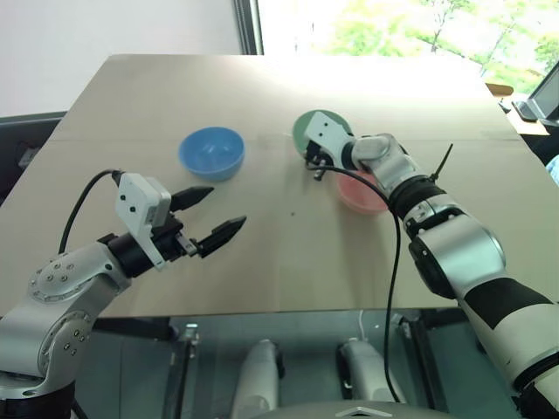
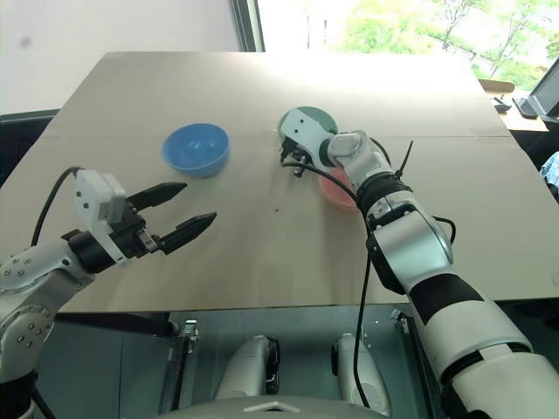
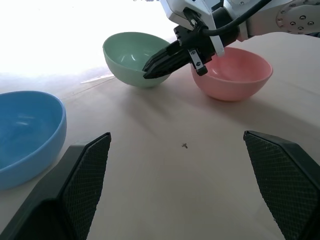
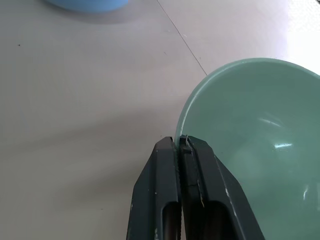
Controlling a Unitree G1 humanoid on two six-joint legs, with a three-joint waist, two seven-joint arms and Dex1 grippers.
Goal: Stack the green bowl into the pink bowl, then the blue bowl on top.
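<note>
A lab or office test room, by the look of it: a plain beige table with a seam across it fills the middle, a large window onto sunlit trees stands at twelve to one o'clock, and a bare white wall at eleven.

3 bowls: 1 green bowl, 1 pink bowl, 1 blue bowl.

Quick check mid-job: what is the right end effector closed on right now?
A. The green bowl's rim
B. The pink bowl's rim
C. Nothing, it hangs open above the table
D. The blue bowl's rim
A. The right end effector has its two black fingers pinched together on the near rim of the green bowl; the pink bowl and the blue bowl sit untouched.
</note>
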